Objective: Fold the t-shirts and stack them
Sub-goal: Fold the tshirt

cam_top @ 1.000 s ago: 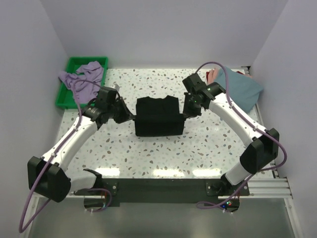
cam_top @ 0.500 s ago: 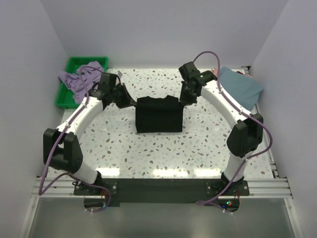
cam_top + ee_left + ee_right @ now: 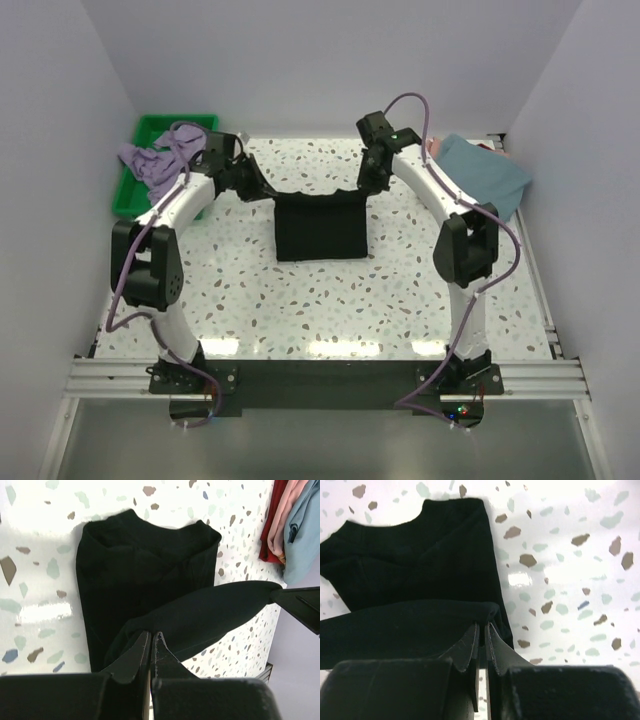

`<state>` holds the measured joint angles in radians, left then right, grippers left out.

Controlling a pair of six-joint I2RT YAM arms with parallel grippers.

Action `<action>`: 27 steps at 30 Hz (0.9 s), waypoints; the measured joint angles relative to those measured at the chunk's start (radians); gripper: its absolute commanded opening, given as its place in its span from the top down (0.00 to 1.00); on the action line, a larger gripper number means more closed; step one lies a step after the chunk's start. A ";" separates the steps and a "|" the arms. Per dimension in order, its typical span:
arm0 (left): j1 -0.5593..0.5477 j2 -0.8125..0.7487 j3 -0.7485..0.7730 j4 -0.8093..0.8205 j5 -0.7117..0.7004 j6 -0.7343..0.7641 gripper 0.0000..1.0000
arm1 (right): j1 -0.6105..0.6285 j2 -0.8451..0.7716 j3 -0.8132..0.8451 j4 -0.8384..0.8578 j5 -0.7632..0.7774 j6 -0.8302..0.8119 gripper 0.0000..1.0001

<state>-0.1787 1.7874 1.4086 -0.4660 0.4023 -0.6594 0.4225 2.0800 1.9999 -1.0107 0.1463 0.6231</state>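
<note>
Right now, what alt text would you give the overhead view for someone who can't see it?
The left pincer and right pincer each grip a side of a black tee's raised near part, holding it stretched above a speckled table. A purple tee spills from a green tray at far left; a teal tee lies at far right.

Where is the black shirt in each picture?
Top view: the black shirt lies in the middle of the table, its near part lifted.
Left wrist: the shirt fills the middle, one edge stretched off to the right.
Right wrist: the shirt is at the upper left and centre, with a lifted edge across the bottom.
Shared landmark: the speckled table shows around the shirt in all three.
</note>
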 measured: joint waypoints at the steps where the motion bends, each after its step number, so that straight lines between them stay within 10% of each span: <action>1: 0.007 0.016 0.010 0.005 0.006 0.001 1.00 | -0.003 0.024 0.021 0.002 0.000 -0.003 1.00; 17: 0.066 0.322 0.187 0.095 0.103 0.036 1.00 | -0.043 0.272 0.232 0.051 -0.008 -0.010 1.00; 21: 0.069 0.352 0.221 0.126 0.092 0.035 0.31 | -0.056 0.309 0.251 0.119 -0.042 -0.003 0.55; 27: 0.084 0.354 0.248 0.188 0.026 0.017 0.13 | -0.095 0.385 0.358 0.239 -0.147 -0.006 0.30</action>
<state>-0.0944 2.1410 1.6569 -0.2779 0.4286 -0.6426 0.3275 2.4649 2.3581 -0.7719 -0.0010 0.6167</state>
